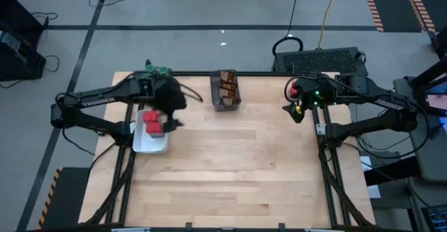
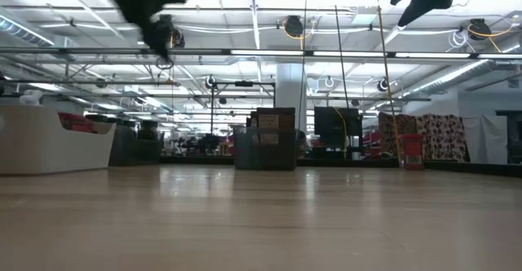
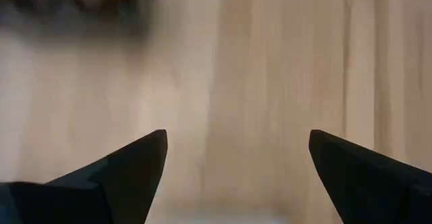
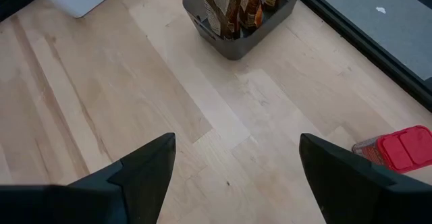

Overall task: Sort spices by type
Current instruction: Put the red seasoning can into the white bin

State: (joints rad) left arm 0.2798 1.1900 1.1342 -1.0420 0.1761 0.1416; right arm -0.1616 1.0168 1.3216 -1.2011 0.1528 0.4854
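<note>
Red blocky containers [image 1: 152, 124] lie in a white tray [image 1: 150, 147] at the table's left. My left gripper [image 1: 172, 117] hangs open just right of the tray, above bare wood [image 3: 236, 163]. Brown-orange packets [image 1: 226, 87] stand in a dark grey bin [image 1: 225, 105] at the far middle. Green-lidded jars [image 1: 159, 70] sit at the far left edge, partly hidden by the left arm. My right gripper [image 1: 295, 112] is open above the table's right part [image 4: 236, 163]. One red container [image 4: 398, 150] stands alone on the wood just beyond it, toward the far right.
Bare wood covers the middle and near half of the table [image 1: 230, 169]. In the low view, the white tray [image 2: 49, 144], the grey bin [image 2: 265, 140] and the lone red container [image 2: 410, 150] stand along the far side. Both grippers hang well above the tabletop.
</note>
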